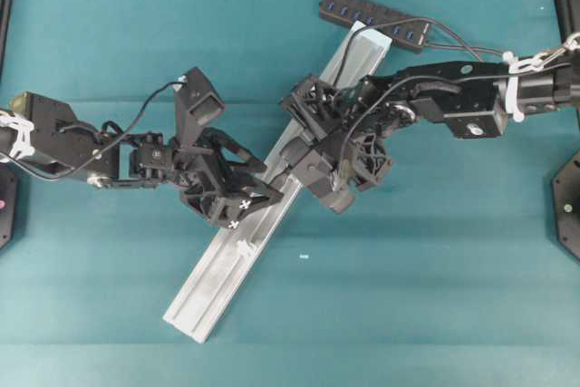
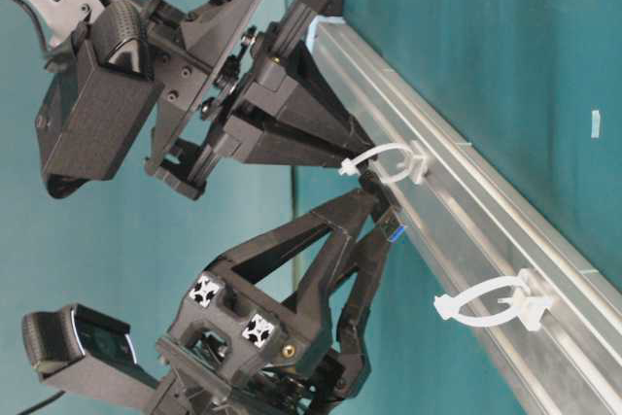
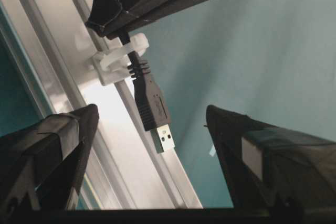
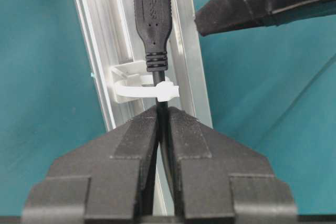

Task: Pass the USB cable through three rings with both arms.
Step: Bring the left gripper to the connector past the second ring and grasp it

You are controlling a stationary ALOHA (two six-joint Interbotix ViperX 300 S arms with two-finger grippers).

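1. Your thin black USB cable (image 4: pixel 157 30) ends in a moulded black plug with a ribbed strain relief and a silver metal tip. The plug has cleared one ring and sticks out beyond it, lying along the rail.
2. The ring it passes through is a small white translucent plastic loop clip (image 4: pixel 140 88), fixed to the silver rail, with the cord sitting inside the loop just behind the strain relief.
3. A second white loop clip (image 2: pixel 491 303) sits further along the same rail, with nothing through it.
4. You can see only two of the three rings clearly; the third is hidden.
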